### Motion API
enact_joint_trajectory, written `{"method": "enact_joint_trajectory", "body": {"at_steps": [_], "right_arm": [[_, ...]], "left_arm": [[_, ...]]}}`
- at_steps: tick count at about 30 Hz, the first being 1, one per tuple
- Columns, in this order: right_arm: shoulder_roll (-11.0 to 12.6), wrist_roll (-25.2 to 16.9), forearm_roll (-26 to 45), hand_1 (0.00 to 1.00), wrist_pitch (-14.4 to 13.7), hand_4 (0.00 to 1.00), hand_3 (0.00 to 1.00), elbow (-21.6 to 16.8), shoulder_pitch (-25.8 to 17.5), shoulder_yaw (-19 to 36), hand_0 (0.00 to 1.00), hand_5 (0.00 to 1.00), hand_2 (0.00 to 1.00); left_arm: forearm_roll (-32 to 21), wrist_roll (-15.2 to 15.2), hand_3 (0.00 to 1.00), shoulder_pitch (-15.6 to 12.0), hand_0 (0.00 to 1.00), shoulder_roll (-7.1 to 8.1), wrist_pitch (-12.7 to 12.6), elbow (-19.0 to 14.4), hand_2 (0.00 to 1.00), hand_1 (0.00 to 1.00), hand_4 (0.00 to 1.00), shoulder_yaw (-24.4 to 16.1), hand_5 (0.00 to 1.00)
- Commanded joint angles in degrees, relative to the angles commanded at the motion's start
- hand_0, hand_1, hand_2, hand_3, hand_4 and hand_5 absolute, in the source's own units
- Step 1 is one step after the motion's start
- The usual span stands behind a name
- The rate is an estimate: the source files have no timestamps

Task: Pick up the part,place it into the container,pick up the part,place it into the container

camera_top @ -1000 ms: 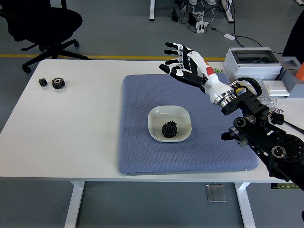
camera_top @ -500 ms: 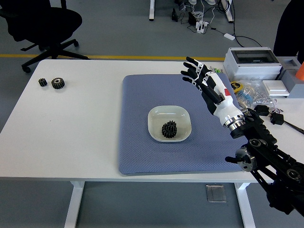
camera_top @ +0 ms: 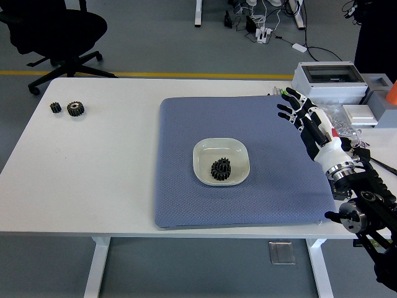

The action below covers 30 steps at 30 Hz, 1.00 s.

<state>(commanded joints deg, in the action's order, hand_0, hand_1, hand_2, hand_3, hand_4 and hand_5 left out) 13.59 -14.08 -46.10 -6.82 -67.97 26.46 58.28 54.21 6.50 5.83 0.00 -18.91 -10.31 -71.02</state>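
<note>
A white square bowl (camera_top: 221, 161) sits in the middle of a blue mat (camera_top: 242, 159). Black gear parts (camera_top: 221, 169) lie inside the bowl. Two more gears lie at the table's far left, a small one (camera_top: 56, 107) and a larger one (camera_top: 76, 108). My right hand (camera_top: 298, 109) is open with fingers spread, holding nothing, above the mat's right edge, well to the right of the bowl. My left arm is out of view.
A grey box (camera_top: 329, 81) and a clutter of cables and small items (camera_top: 347, 124) stand at the table's far right. A black office chair (camera_top: 62, 31) stands beyond the table at the left. A person in dark clothing (camera_top: 376, 31) stands at the top right.
My right hand has drawn back to the right and toward me, from over the mat's far edge to its right edge. It stays open and empty.
</note>
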Motion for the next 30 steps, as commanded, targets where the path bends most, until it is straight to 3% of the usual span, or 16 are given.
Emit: {"method": "enact_joint_trajectory", "body": {"at_steps": [4,10,18,25,30], "right_arm": [[0.38,1.24,0.39,0.792,-0.36,0.998,0.871,0.74,0.28,-0.20,0.807,0.745,0.866],[1.45,2.15,1.76,0.769,-0.39,0.998,0.849,0.50,1.70,-0.05,0.792,0.768,0.845],[3.10,2.98,2.78,0.759,-0.85,0.998,0.837,0.07,3.30,-0.31,0.775,0.791,0.829],[5.10,5.26,8.51,0.759,-1.48,0.998,0.827,-0.87,4.51,-0.47,0.763,0.810,0.822],[6.20,6.52,13.32,0.765,0.37,0.998,0.832,-1.37,5.06,-0.40,0.780,0.824,0.826]], "left_arm": [[4.20,0.60,0.560,-0.51,0.622,0.00,-0.20,0.00,0.656,0.599,0.648,-3.93,0.575],[2.07,0.45,0.560,-0.75,0.621,0.00,0.08,0.00,0.660,0.596,0.649,-2.17,0.576],[3.21,0.59,0.560,-0.35,0.623,0.00,0.04,0.00,0.660,0.598,0.648,-3.16,0.574],[2.69,0.46,0.559,0.17,0.624,0.00,-0.09,0.00,0.657,0.600,0.648,-2.97,0.574],[2.47,0.50,0.559,0.18,0.624,0.00,-0.12,0.00,0.657,0.601,0.646,-2.78,0.573]]}}
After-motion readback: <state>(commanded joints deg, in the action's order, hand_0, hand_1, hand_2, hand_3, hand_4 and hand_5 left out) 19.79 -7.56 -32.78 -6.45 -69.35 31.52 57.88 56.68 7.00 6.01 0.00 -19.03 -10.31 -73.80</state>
